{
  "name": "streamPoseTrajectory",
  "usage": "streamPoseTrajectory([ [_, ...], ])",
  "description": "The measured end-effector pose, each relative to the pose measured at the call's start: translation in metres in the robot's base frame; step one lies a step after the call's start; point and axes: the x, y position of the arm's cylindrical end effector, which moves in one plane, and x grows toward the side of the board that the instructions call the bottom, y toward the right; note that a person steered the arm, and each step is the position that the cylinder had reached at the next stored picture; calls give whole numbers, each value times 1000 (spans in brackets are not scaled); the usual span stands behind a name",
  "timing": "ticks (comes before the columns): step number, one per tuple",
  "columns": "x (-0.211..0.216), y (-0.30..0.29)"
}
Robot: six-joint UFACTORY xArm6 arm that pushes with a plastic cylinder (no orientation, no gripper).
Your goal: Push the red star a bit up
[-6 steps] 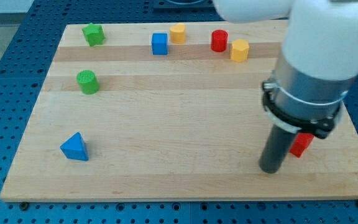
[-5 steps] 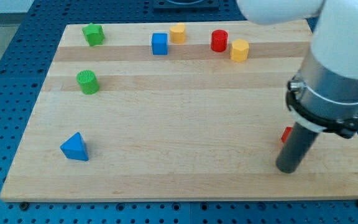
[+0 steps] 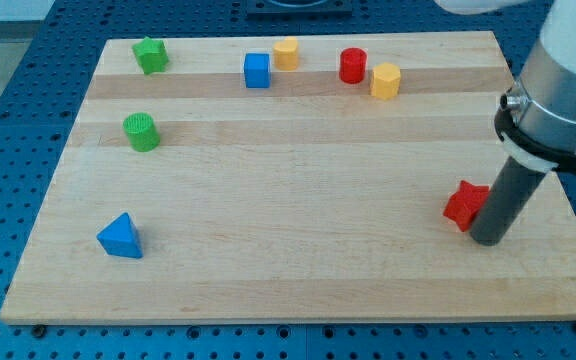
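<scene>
The red star (image 3: 464, 205) lies on the wooden board (image 3: 288, 180) at the view's lower right. My tip (image 3: 489, 240) stands just right of and slightly below the star, touching or nearly touching its right side. The dark rod rises from there up to the grey and white arm at the view's right edge, and hides a little of the star's right point.
Along the view's top are a green star (image 3: 150, 54), a blue cube (image 3: 257, 70), a yellow cylinder (image 3: 286, 52), a red cylinder (image 3: 353, 65) and a yellow hexagon (image 3: 385, 80). A green cylinder (image 3: 141, 131) sits left. A blue triangle (image 3: 120, 237) sits lower left.
My tip has moved right and a little up, from the star's lower left around to its right side. The red star, partly hidden behind the rod before, has moved up and a little left.
</scene>
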Motion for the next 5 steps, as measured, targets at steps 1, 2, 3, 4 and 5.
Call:
streamPoseTrajectory([
  [1,-9,-1],
  [2,-13,-6],
  [3,-14,-17],
  [4,-20,-20],
  [5,-43,-20],
])
